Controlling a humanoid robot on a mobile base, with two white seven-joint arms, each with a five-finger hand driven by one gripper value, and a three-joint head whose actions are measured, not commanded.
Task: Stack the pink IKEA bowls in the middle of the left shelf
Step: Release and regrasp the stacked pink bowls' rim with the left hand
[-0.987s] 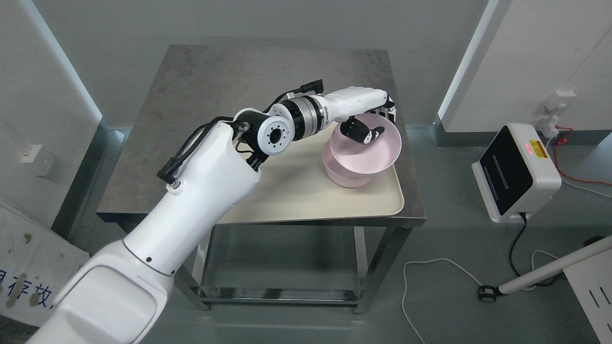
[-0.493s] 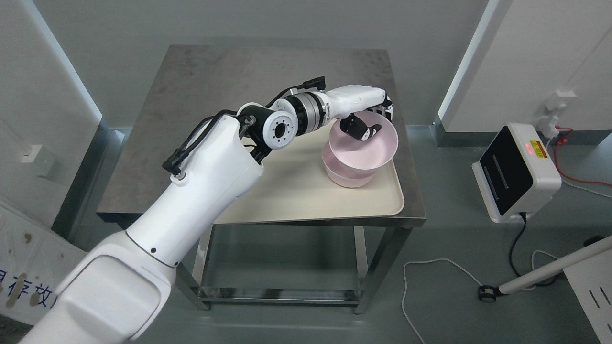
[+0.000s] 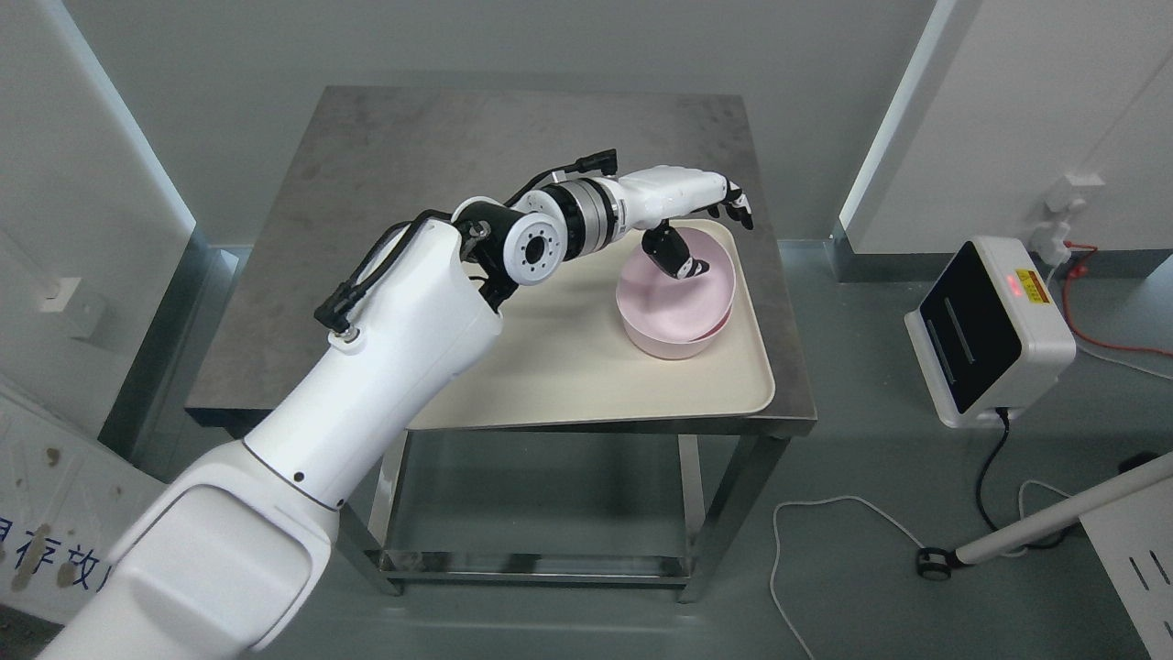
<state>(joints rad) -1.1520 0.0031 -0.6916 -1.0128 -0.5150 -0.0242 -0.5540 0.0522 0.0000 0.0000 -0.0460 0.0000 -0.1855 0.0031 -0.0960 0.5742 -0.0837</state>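
Two pink bowls (image 3: pixel 676 298) sit nested, one inside the other, on the cream tray (image 3: pixel 586 367), toward the tray's far right corner. Upper bowl is seated a little crooked in the lower one (its rim stands slightly higher on the right side). Tray lies on the steel counter (image 3: pixel 385 174), at the counter's near right part, its near edge reaching the counter's front edge.

Left hand (image 3: pixel 706 220) hovers over the far rim of the stack, palm down. Fingers (image 3: pixel 738 206) are extended and spread past the bowls' far rim, holding nothing; the dark thumb (image 3: pixel 674 257) hangs down inside the upper bowl's opening, and whether it touches the bowl wall cannot be told. Left arm (image 3: pixel 385 367) reaches in from the lower left across the tray.

Right of the counter, on the floor: a white box with a dark face and a small red light (image 3: pixel 988 335), with cables near it.
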